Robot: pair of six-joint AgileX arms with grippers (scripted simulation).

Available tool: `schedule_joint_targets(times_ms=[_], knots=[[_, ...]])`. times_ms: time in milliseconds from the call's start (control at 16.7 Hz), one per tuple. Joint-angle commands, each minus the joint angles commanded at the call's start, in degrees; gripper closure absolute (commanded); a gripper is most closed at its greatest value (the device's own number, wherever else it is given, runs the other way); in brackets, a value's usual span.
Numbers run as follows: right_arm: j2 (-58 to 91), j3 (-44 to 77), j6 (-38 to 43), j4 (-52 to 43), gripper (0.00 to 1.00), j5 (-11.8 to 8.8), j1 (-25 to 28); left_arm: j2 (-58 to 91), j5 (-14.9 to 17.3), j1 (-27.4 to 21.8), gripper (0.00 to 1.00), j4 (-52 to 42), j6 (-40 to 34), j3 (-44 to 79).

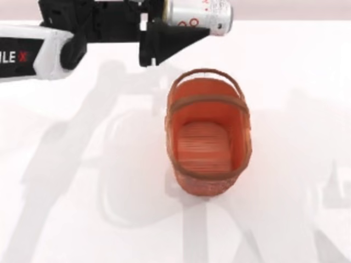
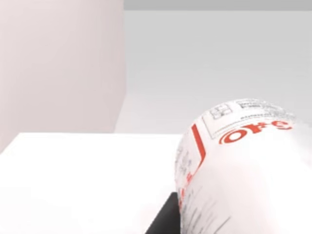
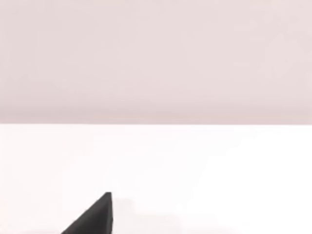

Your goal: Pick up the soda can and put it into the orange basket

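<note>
At the top view's upper edge, the left end effector (image 1: 184,24) is clamped across the soda can (image 1: 200,15), a light, rigid, slick cylinder best held mid-body, just beyond the orange basket (image 1: 241,159) mid-frame on the surface (image 1: 82,192).

Rendered simulation: bare white table (image 1: 285,82), blank pinkish wall (image 3: 156,58), flat shadows.

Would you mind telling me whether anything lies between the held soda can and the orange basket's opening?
Nothing visible blocks it. The left gripper holds the soda can beyond the orange basket; only the basket's arched handle spans its opening.
</note>
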Motion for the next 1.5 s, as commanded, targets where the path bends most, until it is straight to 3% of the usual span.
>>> schedule_joint_targets(times_ms=[360, 840, 1140, 1500], knots=[[0.0, 0.0, 0.0, 0.0, 0.00, 0.0, 0.0, 1.1, 0.0, 0.4, 1.00, 0.8, 0.1, -0.1], [0.0, 0.0, 0.0, 0.0, 0.00, 0.0, 0.0, 12.2, 0.1, 1.4, 1.00, 18.0, -0.2, -5.4], [0.0, 0.0, 0.0, 0.0, 0.00, 0.0, 0.0, 13.1, 0.1, 1.5, 1.00, 19.2, -0.2, -6.0], [0.0, 0.0, 0.0, 0.0, 0.00, 0.0, 0.0, 13.1, 0.1, 1.5, 0.55, 19.2, -0.2, -6.0]])
